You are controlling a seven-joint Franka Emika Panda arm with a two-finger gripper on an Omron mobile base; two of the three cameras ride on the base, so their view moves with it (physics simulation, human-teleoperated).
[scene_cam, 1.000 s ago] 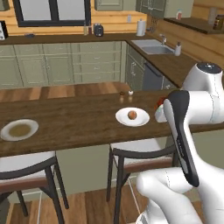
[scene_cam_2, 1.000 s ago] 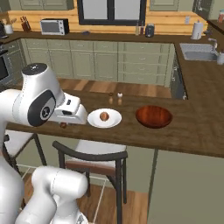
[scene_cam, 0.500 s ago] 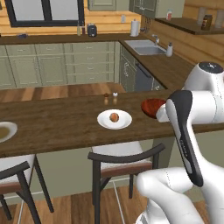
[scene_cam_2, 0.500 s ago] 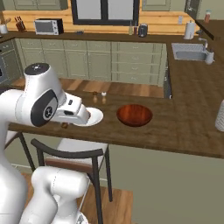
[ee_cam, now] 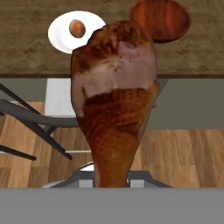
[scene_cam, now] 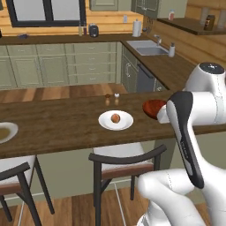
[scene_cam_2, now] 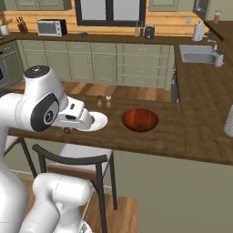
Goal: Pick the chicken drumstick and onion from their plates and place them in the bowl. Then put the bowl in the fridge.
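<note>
The hand is clenched on the chicken drumstick (ee_cam: 114,105), held off the desk's (ee_cam: 26,57) near edge. The bowl (ee_cam: 160,18) sits just right of the onion's (ee_cam: 77,28) plate (ee_cam: 59,33). Carry the drumstick squarely over the bowl's centre, lower it, then release.

Glossy white arm (scene_cam: 207,106) of rounded, bulbous segments (smooth shells throughout), with dark grey-black joint bands.
</note>
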